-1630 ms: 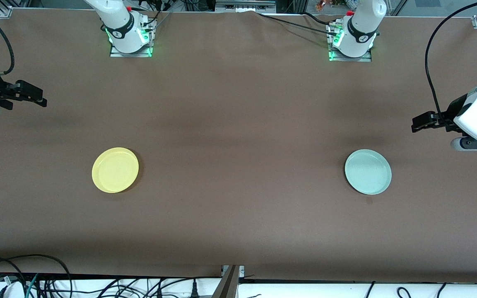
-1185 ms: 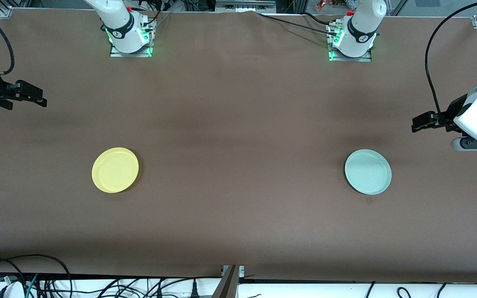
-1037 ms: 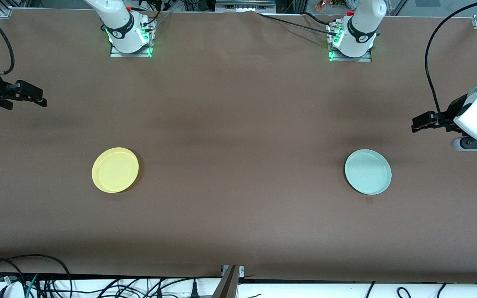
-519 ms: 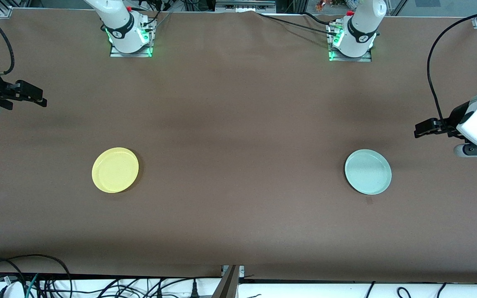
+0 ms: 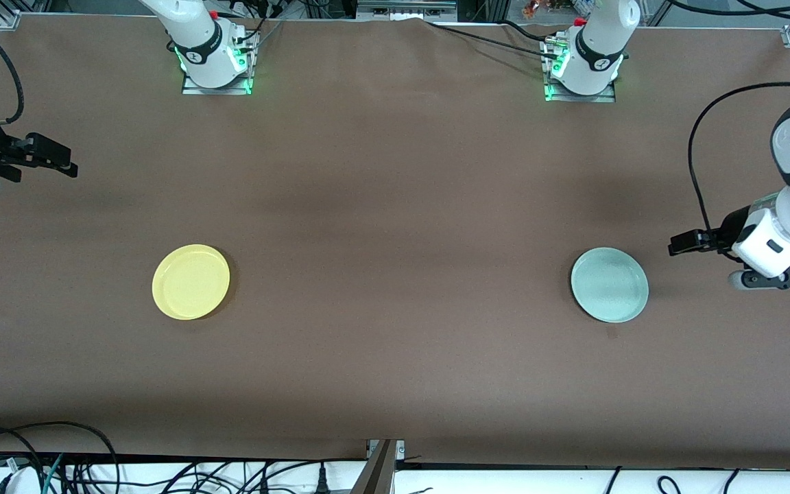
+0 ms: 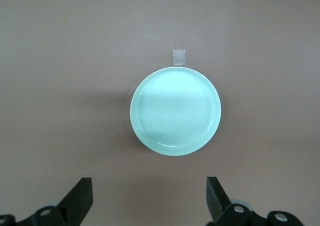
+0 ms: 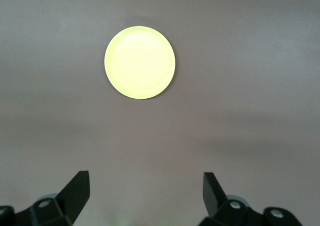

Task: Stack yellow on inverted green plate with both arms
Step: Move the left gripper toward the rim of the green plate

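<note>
The pale yellow plate (image 5: 190, 282) lies rim up on the brown table toward the right arm's end; it also shows in the right wrist view (image 7: 140, 62). The mint-green plate (image 5: 609, 285) lies rim up toward the left arm's end and shows in the left wrist view (image 6: 175, 110). My left gripper (image 5: 675, 246) is open and empty above the table beside the green plate, at the left arm's end. My right gripper (image 5: 69, 167) is open and empty, and the right arm waits at its end of the table, apart from the yellow plate.
A small clear tape square (image 6: 179, 56) lies on the table touching the green plate's rim, on the side nearer the front camera (image 5: 611, 333). The two arm bases (image 5: 215, 63) (image 5: 581, 68) stand along the table's edge farthest from the front camera. Cables (image 5: 59, 466) hang below the near edge.
My left arm has swung down and inward, bringing its gripper lower and closer to the green plate. The right arm and both plates have not moved.
</note>
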Robot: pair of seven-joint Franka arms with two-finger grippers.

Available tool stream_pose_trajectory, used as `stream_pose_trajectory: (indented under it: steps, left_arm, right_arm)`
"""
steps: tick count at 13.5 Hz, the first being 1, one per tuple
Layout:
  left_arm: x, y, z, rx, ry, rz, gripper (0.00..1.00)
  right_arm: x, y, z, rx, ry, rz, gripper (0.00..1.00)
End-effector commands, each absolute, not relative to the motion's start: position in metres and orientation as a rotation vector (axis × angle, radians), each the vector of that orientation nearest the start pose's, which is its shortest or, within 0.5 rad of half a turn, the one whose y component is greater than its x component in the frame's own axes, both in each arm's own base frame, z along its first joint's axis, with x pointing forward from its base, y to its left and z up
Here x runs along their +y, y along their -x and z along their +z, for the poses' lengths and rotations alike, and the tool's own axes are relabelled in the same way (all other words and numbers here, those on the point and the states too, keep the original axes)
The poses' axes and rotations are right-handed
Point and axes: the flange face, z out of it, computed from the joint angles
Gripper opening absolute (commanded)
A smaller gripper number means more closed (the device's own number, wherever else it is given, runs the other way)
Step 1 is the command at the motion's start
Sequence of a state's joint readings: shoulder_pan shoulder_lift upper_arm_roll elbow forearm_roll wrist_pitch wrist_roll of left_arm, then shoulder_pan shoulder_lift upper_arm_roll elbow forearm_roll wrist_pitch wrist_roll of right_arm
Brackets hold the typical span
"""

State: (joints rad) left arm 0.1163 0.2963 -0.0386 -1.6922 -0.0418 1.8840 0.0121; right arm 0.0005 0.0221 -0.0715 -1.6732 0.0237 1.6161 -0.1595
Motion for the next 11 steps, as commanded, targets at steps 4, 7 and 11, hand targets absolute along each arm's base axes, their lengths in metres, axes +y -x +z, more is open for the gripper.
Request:
stream_pose_trajectory:
  steps: [4, 7, 11]
  left_arm:
    - [0.073, -0.635, 0.334, -0.1, 3.302, 0.152, 1.0]
    - [0.093, -0.632, 0.299, -0.032, 3.332, 0.101, 1.0]
    - [0.114, -0.63, 0.255, -0.01, 3.416, 0.079, 1.0]
  right_arm:
    - [-0.038, -0.561, 0.572, -0.118, 3.096, 0.127, 1.0]
    - [-0.036, -0.561, 0.572, -0.122, 3.096, 0.127, 1.0]
    - [-0.036, -0.561, 0.572, -0.122, 3.096, 0.127, 1.0]
